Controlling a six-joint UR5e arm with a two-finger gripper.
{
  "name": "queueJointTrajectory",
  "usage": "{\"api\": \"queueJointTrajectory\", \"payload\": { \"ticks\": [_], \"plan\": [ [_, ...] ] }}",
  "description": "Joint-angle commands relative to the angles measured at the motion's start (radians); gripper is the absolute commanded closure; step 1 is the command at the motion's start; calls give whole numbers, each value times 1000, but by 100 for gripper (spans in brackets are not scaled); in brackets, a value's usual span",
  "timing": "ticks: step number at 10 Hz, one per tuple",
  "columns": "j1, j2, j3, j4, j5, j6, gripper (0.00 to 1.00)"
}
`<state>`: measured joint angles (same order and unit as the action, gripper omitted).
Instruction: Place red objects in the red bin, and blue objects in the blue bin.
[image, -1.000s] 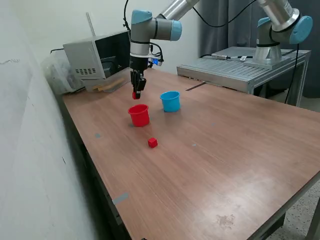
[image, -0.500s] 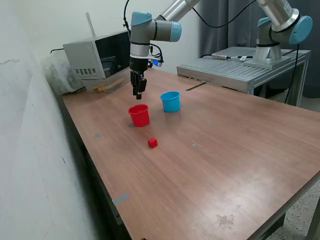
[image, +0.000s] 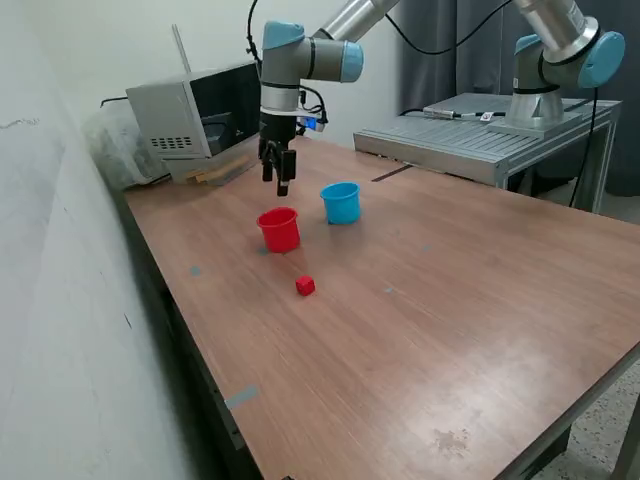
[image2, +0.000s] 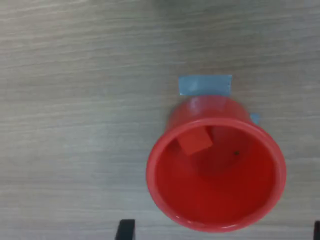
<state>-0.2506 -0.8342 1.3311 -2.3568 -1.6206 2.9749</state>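
My gripper (image: 281, 183) hangs open just above the red bin (image: 279, 230), a small red cup on the wooden table. In the wrist view the red bin (image2: 216, 172) is seen from above, and one red cube (image2: 195, 141) lies inside it against the wall. Only the tips of my gripper (image2: 221, 231) show there, spread wide with nothing between them. A second red cube (image: 305, 286) sits on the table in front of the red cup. The blue bin (image: 341, 202), a light blue cup, stands just to the exterior view's right of the red one. The blue bin is out of the wrist view.
A grey box-shaped appliance (image: 195, 118) stands at the table's back corner, behind the arm. A metal platform (image: 480, 135) carrying a second robot arm is at the back right. Bits of blue tape (image: 240, 397) mark the table, and one piece of blue tape (image2: 205, 84) lies beside the red cup.
One second ago the gripper held a red cube over the red cup. It has since opened, the cube now lies in the cup, and the gripper has risen slightly.
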Motion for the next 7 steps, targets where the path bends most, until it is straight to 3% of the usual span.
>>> {"api": "queueJointTrajectory", "payload": {
  "ticks": [1, 2, 3, 7],
  "plan": [
    [17, -80, 72, 5, 1, -16, 0],
    [22, -135, 123, 8, 14, -69, 0],
    [69, -201, 178, 11, 72, -138, 0],
    [175, -218, 186, 11, 70, -159, 0]
  ]
}}
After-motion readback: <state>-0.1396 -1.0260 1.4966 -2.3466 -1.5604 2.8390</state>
